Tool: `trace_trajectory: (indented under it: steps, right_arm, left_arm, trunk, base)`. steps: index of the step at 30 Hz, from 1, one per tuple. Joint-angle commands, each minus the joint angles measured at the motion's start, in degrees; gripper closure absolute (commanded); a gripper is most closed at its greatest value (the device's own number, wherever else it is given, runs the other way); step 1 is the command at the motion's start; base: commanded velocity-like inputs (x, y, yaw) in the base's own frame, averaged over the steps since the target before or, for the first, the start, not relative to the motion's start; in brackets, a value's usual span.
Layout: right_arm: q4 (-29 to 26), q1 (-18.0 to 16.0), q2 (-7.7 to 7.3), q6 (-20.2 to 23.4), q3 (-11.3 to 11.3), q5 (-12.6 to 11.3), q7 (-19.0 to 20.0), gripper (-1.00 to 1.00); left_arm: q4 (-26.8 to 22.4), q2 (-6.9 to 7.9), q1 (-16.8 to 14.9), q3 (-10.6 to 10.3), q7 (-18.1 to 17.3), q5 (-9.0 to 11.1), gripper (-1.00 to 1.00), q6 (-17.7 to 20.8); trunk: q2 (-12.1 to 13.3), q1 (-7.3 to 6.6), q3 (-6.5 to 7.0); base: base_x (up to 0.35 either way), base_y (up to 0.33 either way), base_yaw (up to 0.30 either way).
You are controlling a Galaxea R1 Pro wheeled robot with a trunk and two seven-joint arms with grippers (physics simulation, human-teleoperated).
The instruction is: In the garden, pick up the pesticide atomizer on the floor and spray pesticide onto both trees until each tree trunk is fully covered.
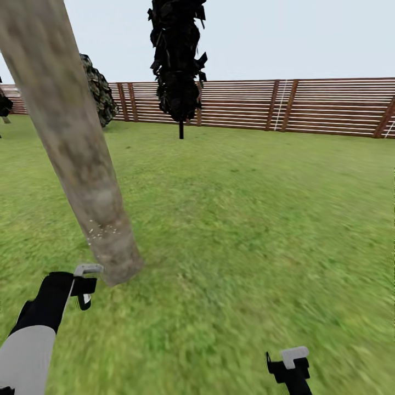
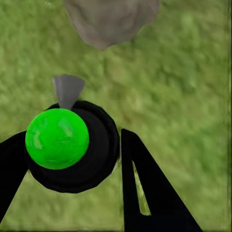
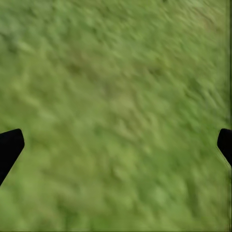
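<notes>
Left wrist view: left gripper [image 2: 72, 159] clamped on atomizer [image 2: 57, 138] nr tree trunk [image 1: 82, 164], few pesticide [image 1: 101, 230] specks low; risk: uneven coverage w/ nozzle off-axis; right gripper [image 3: 116, 145] spread, empty.

Matt mottled bark on the tree trunk [image 1: 71, 148]; glossy green atomizer [image 2: 57, 138] cap.

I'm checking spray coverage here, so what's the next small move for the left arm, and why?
Probably tilt the left gripper upward, so the atomizer it holds aims higher on the tree trunk. White pesticide specks show only in a small patch near the base; the bark above looks bare. The right gripper hangs open over the grass.
</notes>
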Motion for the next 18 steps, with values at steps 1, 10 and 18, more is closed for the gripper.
trace_trajectory:
  steps: [1, 10, 18]
  right_arm:
    - [0.0, 0.0, 0.05, 0.0, 0.0, 0.0, 0.0, -1.00]
    - [-0.1, 0.0, -0.02, 0.0, 0.0, 0.0, -0.1, -1.00]
    - [-0.1, 0.0, -0.16, 0.0, 0.0, 0.0, -0.1, -1.00]
  left_arm:
    - [0.7, -0.31, 0.0, 0.0, 0.0, 0.1, 1.00, 0.0]
    - [5.5, -1.49, 0.1, 0.7, 3.9, 0.0, 1.00, -4.3]
    - [5.2, -6.88, 0.3, 1.4, 6.0, 0.3, 1.00, -5.5]
  trunk:
    - [0.0, 0.00, 0.00]
    - [0.0, 0.00, 0.00]
    - [0.0, 0.00, 0.00]
  base:
    - [0.086, -0.274, 0.041]
    - [0.112, -0.261, 0.241]
    - [0.070, -0.029, 0.044]
